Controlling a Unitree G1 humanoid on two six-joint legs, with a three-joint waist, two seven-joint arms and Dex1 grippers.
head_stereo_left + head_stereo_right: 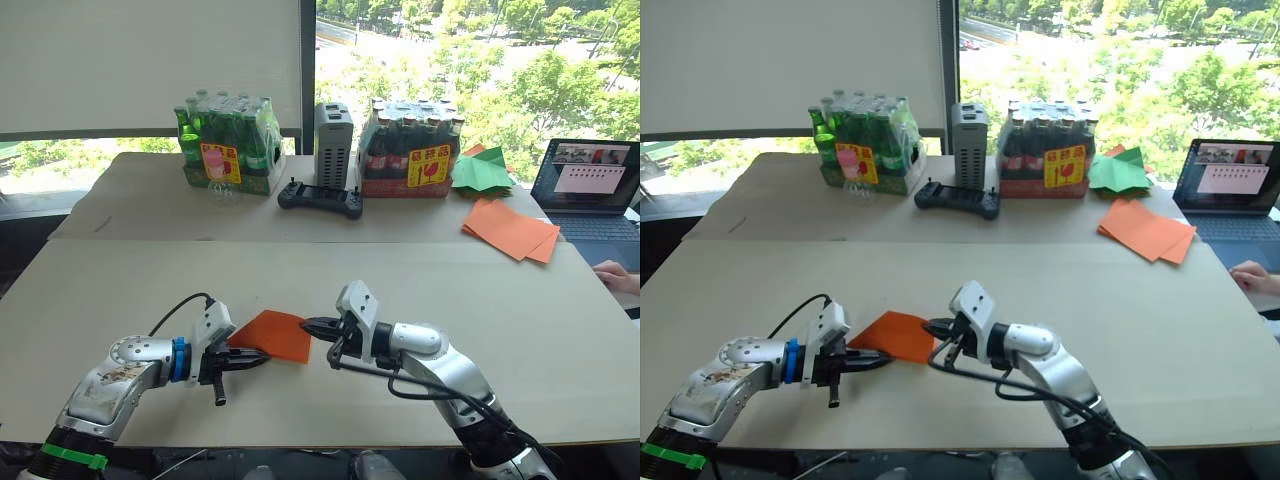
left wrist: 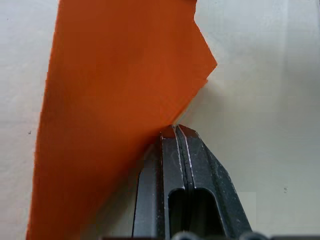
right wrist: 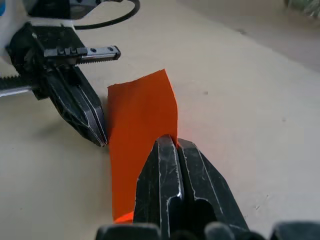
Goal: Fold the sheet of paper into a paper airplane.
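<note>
The sheet of paper is orange, folded to a slanted shape, and lies near the front middle of the table. From its left side my left gripper comes in, fingers shut, the tips pinching the sheet's near edge. On the opposite side my right gripper is shut on the right corner of the sheet. The left gripper also appears in the right wrist view, its tips touching the paper's edge.
At the back stand a pack of green bottles, a grey box, a black controller and a pack of dark bottles. Back right lie a green paper shape, a stack of orange sheets and a laptop. A person's hand rests at the right edge.
</note>
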